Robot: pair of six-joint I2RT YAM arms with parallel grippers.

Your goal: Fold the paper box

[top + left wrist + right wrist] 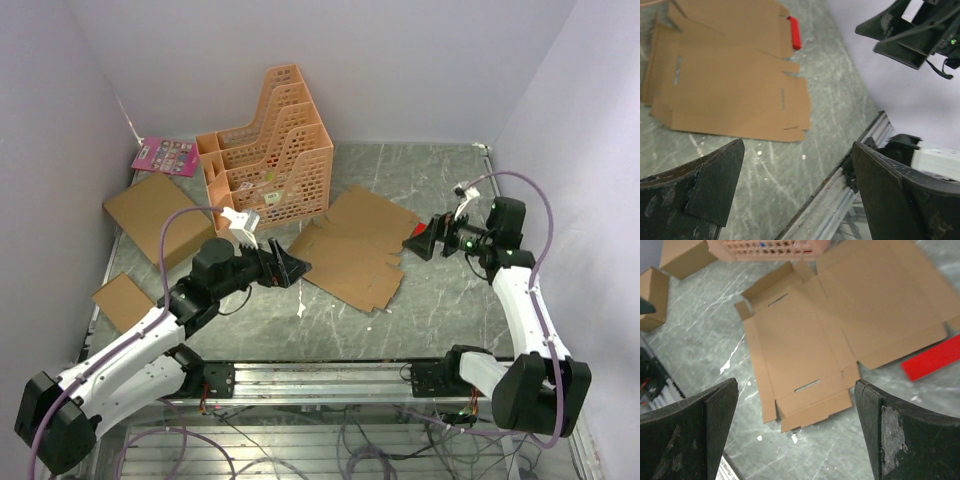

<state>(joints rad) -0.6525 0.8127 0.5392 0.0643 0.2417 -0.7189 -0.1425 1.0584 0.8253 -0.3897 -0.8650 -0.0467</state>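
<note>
Your left hand [292, 268] and right hand [418, 243] both stand wide, flanking the flat brown die-cut cardboard sheet [352, 250].

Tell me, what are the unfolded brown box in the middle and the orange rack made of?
Box: looks like thin cardboard, matte brown, with cut slots, notched flaps and crease lines. Rack: probably plastic, smooth peach-orange, its walls moulded with rows of small holes.

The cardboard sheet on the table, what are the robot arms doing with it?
Nothing yet. The cardboard sheet lies flat and unfolded on the table. The left claw and the right claw hover on either side of it, both open and empty. It is meant to become a box.
</note>
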